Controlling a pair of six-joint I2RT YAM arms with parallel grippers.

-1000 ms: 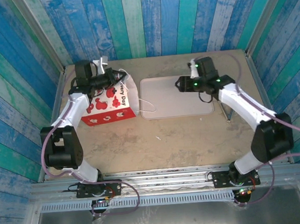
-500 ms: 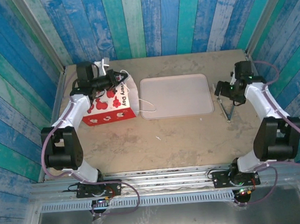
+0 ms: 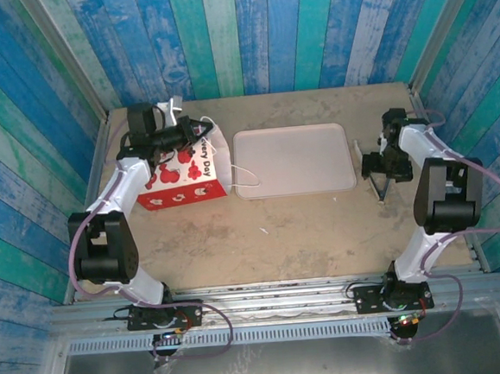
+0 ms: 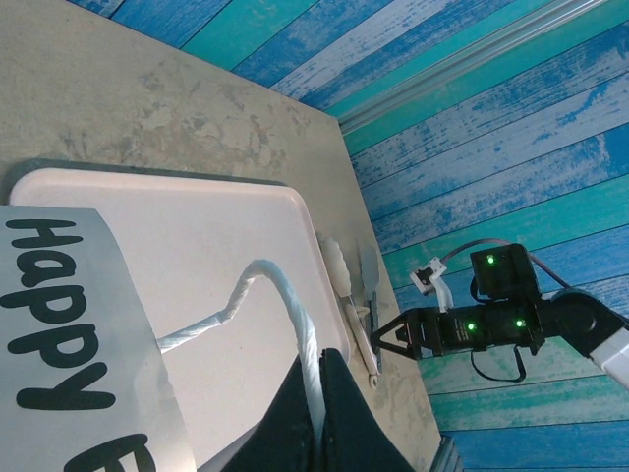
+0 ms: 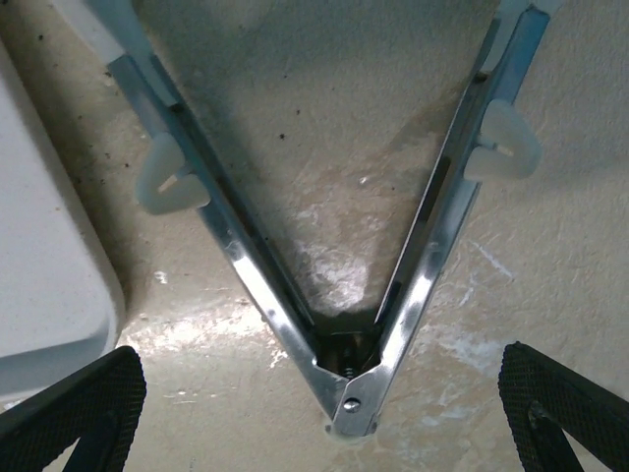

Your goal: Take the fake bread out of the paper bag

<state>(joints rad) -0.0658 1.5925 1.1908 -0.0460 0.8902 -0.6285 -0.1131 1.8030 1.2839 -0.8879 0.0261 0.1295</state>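
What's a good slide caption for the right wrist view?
Open right gripper hovers over the hinge of metal tongs lying beside the pale tray.

We had our left arm point(image 3: 120, 193) bent at a near-left elbow, its white forearm reaching far and its wrist turned right. Our left gripper point(image 3: 195, 131) sat at the far left, with its dark fingers point(image 4: 344, 433) pinched together on the string handle point(image 4: 295, 295) of the paper bag point(image 3: 184, 179). Our right arm point(image 3: 441, 198) was folded tight along the right edge, elbow raised and forearm running far. Its wrist was bent back left and downward, so our right gripper point(image 3: 378, 166) pointed at the tabletop with its black ribbed pads point(image 5: 79, 408) spread wide and nothing between them.
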